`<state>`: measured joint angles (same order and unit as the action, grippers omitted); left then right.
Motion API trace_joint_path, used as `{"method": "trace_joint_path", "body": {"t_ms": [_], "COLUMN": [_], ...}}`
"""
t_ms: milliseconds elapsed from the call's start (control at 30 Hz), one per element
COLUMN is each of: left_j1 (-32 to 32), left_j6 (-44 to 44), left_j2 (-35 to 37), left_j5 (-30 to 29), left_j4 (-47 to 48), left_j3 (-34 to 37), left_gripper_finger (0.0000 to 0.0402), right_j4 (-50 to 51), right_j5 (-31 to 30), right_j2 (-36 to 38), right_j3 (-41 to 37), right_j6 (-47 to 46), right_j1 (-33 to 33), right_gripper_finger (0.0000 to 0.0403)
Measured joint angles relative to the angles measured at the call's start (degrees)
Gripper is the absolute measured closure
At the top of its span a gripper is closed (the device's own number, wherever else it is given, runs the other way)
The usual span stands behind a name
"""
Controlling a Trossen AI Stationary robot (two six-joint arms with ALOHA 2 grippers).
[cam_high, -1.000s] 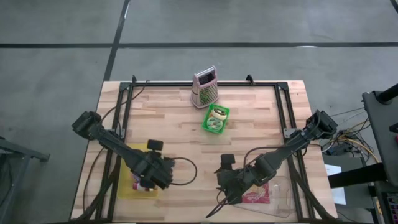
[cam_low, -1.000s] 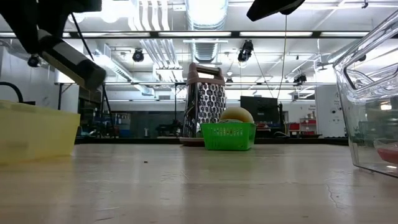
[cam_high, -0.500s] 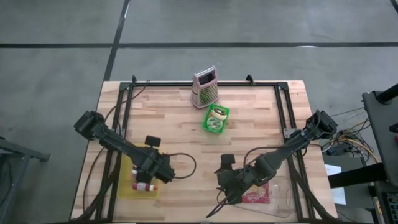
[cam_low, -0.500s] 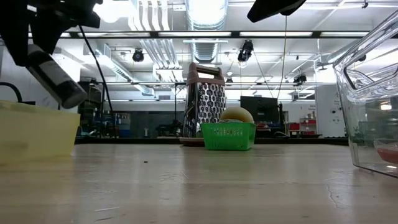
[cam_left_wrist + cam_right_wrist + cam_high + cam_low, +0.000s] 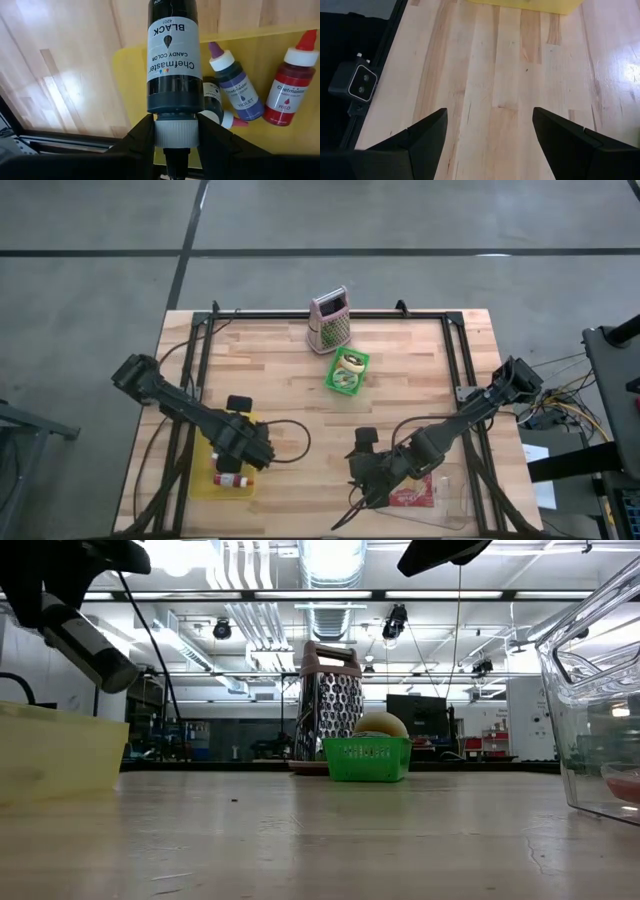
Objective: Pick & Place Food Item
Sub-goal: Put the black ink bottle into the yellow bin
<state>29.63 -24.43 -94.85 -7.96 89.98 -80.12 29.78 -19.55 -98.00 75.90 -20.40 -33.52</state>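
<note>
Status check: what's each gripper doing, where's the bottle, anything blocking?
Left gripper shut on black bottle, held above yellow tray. Right gripper open, idle over bare table. Nothing blocking.

A lab or workshop: exposed ceiling ducts (image 5: 330,580), strip lights, benches with monitors (image 5: 418,720).

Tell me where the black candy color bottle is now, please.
The left gripper holds the black bottle by its white cap, above the yellow tray at the table's front left, over the violet bottle and red bottle.
</note>
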Motion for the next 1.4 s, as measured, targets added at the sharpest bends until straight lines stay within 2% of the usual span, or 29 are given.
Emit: {"method": "trace_joint_path", "body": {"t_ms": [167, 300, 467, 600, 967, 1400], "left_j1": [-0.3, -1.0, -1.7, -3.0, -5.8, -7.2], "left_j6": [-2.8, -4.5, -4.7, -2.9, 5.9, 16.9], "left_j2": [4.5, 7.7, 8.4, 7.3, 0.4, -8.4], "left_j5": [0.7, 4.3, 8.2, 9.1, 6.4, 6.3], "left_j4": [0.0, 0.1, 0.1, 0.1, 0.0, 0.0], "left_j3": [3.1, 9.1, 16.8, 19.9, 19.0, 13.3], "left_gripper_finger": [0.029, 0.029, 0.029, 0.029, 0.029, 0.029], "right_j4": [0.0, 0.0, 0.0, -0.1, -0.2, -0.1], "right_j5": [0.0, 0.0, 0.0, 0.0, 0.0, 0.0], "right_j2": [0.0, 0.0, 0.0, 0.0, 0.0, 0.0], "right_j3": [0.0, 0.0, 0.0, 0.0, 0.0, 0.0], "right_j6": [0.0, 0.0, 0.5, 0.9, 0.9, 1.3], "right_j1": [0.0, 0.0, 0.0, 0.0, 0.3, 0.3], "right_gripper_finger": [0.0115, 0.0115, 0.0115, 0.0115, 0.0115, 0.0115]}}
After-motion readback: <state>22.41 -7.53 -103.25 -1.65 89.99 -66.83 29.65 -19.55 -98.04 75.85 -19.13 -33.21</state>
